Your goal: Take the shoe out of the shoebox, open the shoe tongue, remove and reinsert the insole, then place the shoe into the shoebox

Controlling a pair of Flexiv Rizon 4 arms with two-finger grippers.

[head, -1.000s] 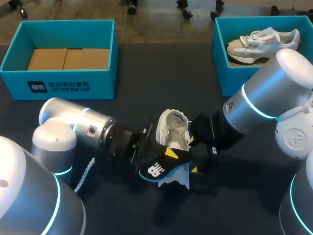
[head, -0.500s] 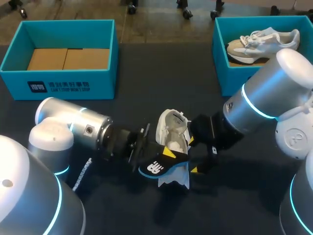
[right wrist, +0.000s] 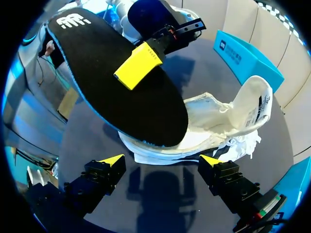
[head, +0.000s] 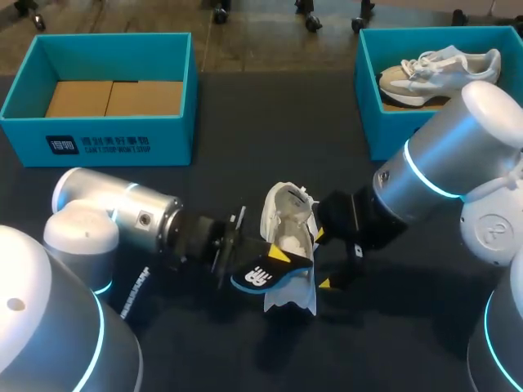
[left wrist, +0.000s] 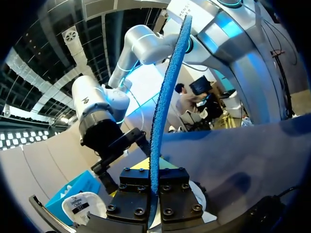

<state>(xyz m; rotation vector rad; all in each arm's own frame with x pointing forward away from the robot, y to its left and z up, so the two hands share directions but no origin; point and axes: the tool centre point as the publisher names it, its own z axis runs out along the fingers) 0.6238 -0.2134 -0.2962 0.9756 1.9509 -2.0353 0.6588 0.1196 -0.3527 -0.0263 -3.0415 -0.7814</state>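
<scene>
We see the white shoe [head: 288, 214] out of its box, lying on the dark table [head: 245, 147] between the two arms, nearer the robot than either box. Its tongue [right wrist: 256, 99] is pulled up and open.

The insole [head: 263, 278], black with a blue edge, is out of the shoe. The left gripper [head: 274, 257] is clamped on it from both faces. In the left wrist view the insole [left wrist: 167, 87] runs edge-on straight out between that gripper's [left wrist: 151, 191] two finger blocks. In the right wrist view one of its yellow fingers [right wrist: 138, 65] presses flat on the black top face of the insole [right wrist: 112, 77]. The insole hangs tilted over the shoe [right wrist: 209, 126], one end above the opening. We cannot tell whether that end touches the shoe.

The right gripper [head: 322, 260] sits at the shoe's right side, fingers spread wide and grasping nothing. In its own view the right gripper [right wrist: 162, 162] has the shoe just ahead of its tips.

The left shoebox [head: 114, 147] is teal and sits far left, with cardboard [head: 114, 98] inside. The right shoebox [head: 369, 106] is teal and sits far right, and it holds a second shoe [head: 437, 69].
</scene>
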